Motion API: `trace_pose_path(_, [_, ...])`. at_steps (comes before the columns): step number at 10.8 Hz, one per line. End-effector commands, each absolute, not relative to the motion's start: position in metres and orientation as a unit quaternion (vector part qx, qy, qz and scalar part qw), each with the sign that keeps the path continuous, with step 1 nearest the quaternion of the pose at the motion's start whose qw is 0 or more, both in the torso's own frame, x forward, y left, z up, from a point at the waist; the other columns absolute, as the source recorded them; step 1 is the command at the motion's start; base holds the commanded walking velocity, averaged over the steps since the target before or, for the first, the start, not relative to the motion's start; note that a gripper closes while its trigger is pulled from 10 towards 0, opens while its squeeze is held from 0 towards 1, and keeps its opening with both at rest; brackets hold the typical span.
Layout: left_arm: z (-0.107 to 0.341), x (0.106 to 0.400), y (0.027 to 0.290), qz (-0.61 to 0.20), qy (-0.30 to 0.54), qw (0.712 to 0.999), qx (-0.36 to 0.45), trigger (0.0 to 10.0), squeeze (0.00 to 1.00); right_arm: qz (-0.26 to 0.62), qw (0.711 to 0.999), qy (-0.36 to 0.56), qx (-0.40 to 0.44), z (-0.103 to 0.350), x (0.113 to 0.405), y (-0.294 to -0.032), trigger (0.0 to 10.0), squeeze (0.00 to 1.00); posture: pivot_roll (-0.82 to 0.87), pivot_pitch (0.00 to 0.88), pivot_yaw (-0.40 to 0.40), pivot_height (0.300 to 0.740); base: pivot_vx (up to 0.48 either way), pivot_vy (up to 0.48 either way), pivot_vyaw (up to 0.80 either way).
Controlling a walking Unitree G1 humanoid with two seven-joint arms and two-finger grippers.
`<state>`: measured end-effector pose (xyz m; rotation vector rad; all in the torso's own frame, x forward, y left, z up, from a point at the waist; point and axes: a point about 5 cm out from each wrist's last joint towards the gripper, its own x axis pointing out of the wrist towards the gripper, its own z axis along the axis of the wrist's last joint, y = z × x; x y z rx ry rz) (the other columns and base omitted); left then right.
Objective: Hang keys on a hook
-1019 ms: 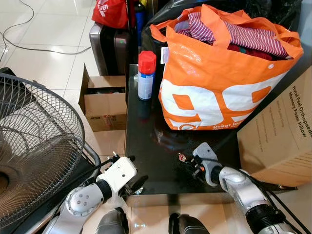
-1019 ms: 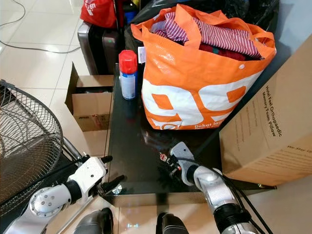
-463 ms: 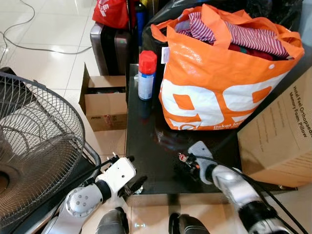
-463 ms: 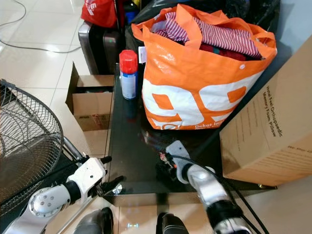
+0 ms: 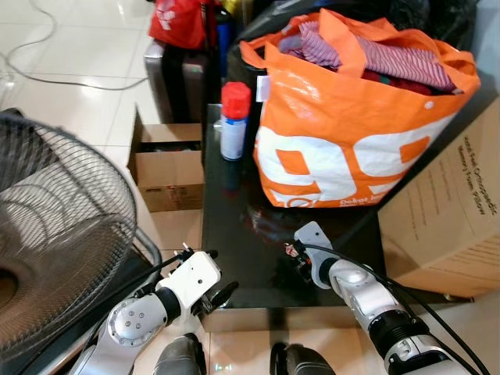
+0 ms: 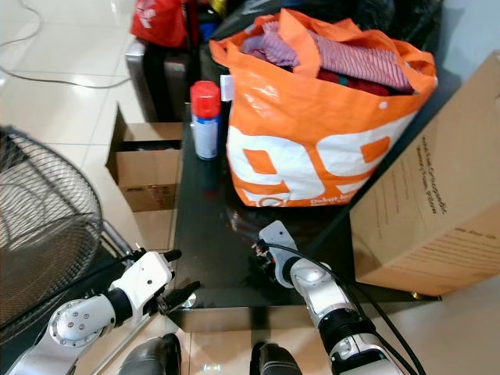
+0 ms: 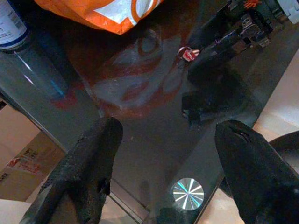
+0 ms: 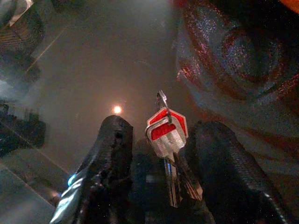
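Note:
A small bunch of keys with a red tag (image 8: pixel 167 133) lies on the black glass table (image 5: pixel 234 234), near its front edge and in front of the orange bag. My right gripper (image 5: pixel 298 258) is low over the table, open, and its two black fingers (image 8: pixel 110 158) stand on either side of the keys. The key blades run back between the fingers. The same keys (image 7: pixel 188 53) are also seen from the left wrist. My left gripper (image 5: pixel 217 275) is open at the table's front left corner, holding nothing.
A full orange shopping bag (image 5: pixel 351 133) fills the back right of the table, with a red-capped spray can (image 5: pixel 233 121) beside it. A big cardboard box (image 5: pixel 457 219) stands to the right and a fan (image 5: pixel 55 250) to the left. A small open box (image 5: pixel 168 168) and suitcases sit on the floor.
My right gripper has slid left along the table to the keys, so its fingers now straddle them. The left arm has stayed put. The view shifted slightly.

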<state>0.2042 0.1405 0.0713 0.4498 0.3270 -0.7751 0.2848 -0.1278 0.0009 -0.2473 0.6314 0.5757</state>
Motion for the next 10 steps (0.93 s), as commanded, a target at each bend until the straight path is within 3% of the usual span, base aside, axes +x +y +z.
trace_pose_path(1, [0.0722,0.202,0.1375,-0.38,0.157,0.885,0.217,10.0,0.0,0.271,0.891,0.341,-0.129,-0.0122,0.2748,-0.1349,0.0,0.0,0.04,0.196,-0.075,0.74,0.0,0.0,0.0])
trace_pose_path(10, [0.0717,0.2017,0.1362,-0.379,0.16,0.885,0.217,10.0,0.0,0.281,0.886,0.345,-0.131,-0.0182,0.2705,-0.1348,0.0,0.0,0.04,0.209,-0.081,0.74,0.0,0.0,0.0])
